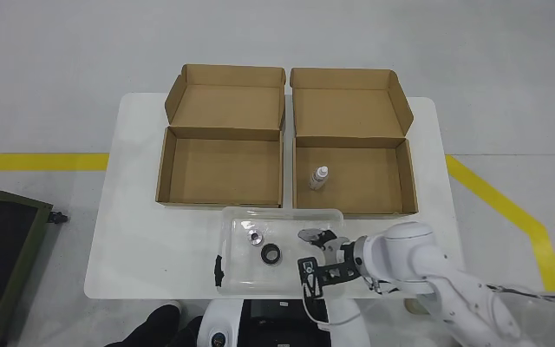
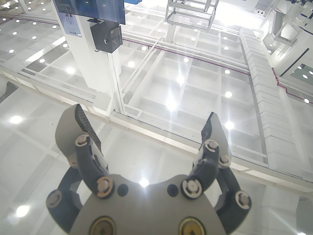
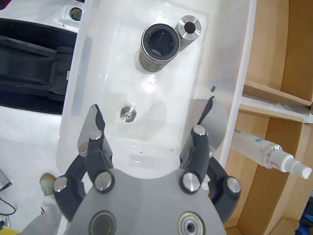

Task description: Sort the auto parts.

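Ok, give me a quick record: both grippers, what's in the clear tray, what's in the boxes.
right gripper: open, above clear tray, near small silver part
left gripper: open, facing the ceiling
tray contents: linear bearing, silver sleeve, small silver part
right cardboard box: spray bottle standing inside

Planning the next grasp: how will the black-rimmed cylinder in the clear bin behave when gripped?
The black-rimmed cylinder looks metal: probably rigid and heavy for its size. Standing on end, it would likely roll if tipped. Its smooth wall may slip.
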`<action>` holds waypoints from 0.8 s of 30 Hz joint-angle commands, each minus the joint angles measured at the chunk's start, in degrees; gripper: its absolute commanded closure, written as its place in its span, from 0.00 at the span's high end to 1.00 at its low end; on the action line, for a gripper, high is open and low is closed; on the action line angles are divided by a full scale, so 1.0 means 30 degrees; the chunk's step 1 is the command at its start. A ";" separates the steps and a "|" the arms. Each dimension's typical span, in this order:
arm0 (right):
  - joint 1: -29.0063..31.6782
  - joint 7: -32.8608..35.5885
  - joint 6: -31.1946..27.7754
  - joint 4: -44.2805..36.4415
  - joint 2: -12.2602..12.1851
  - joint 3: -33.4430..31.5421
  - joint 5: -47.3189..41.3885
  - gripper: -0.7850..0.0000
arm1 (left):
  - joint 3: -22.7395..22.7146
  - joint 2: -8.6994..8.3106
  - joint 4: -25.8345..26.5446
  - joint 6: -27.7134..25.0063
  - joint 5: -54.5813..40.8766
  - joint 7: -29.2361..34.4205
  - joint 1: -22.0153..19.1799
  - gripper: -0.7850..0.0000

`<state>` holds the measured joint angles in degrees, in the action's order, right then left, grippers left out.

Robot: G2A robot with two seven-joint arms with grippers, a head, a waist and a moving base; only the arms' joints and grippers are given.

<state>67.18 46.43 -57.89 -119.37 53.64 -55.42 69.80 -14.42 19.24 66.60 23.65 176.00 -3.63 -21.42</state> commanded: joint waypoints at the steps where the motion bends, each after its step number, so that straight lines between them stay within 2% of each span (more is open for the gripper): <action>1: -0.0272 0.0082 0.0094 0.0195 -0.0003 0.0391 0.0019 0.78 | 0.0000 0.0000 0.0000 0.0000 0.0000 0.0000 0.0000 1.00; 6: -0.0969 0.0410 0.0422 0.0965 -0.0035 0.1646 -0.0193 0.79 | 0.0000 0.0000 0.0000 0.0000 0.0000 0.0000 0.0000 1.00; 10: -0.1520 0.0699 0.0711 0.1410 -0.0077 0.2527 -0.0507 0.75 | 0.0000 0.0000 0.0000 0.0000 0.0000 0.0000 0.0000 1.00; 14: -0.2099 0.0969 0.0981 0.1772 -0.0123 0.3199 -0.0699 0.64 | 0.0000 0.0000 0.0000 0.0000 0.0000 0.0000 0.0000 1.00; 18: -0.2781 0.1134 0.1145 0.2107 -0.0181 0.3873 -0.0759 0.60 | 0.0000 0.0000 0.0000 0.0000 0.0000 0.0000 0.0000 1.00; 20: -0.3127 0.1202 0.1213 0.2261 -0.0226 0.4308 -0.0708 0.54 | 0.0000 0.0000 0.0000 0.0000 0.0000 0.0000 0.0000 1.00; 24: -0.3845 0.1417 0.1428 0.2535 -0.0324 0.5217 -0.0769 0.56 | 0.0000 0.0000 0.0000 0.0000 0.0000 0.0000 0.0000 1.00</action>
<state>56.18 50.47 -53.82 -111.92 52.74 -40.39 67.49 -14.42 19.24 66.60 23.65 176.00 -3.63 -21.42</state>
